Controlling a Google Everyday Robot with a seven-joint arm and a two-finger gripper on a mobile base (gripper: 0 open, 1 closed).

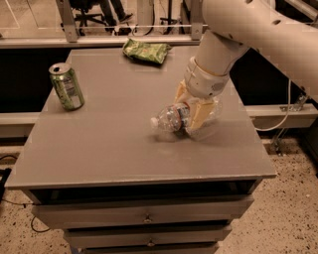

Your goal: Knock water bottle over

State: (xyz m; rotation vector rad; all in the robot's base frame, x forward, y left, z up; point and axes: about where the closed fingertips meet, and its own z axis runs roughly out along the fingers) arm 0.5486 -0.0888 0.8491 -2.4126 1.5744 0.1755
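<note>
On the grey table's right half, the gripper is letting go of the water bottle, tipped nearly flat, cap pointing left.

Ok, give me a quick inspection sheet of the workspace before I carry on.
Surface: grey cabinet top, drawers beneath.
Job's things: water bottle tipped nearly flat, centre-right, cap pointing toward the can's side.
Clutter: green can upright near the left edge in view; green snack bag at the far edge.
Claw: claw low over the top, at the bottle's base end.
Cables: white cable hanging right of the cabinet.
Surroundings: speckled floor; office chair behind.
</note>
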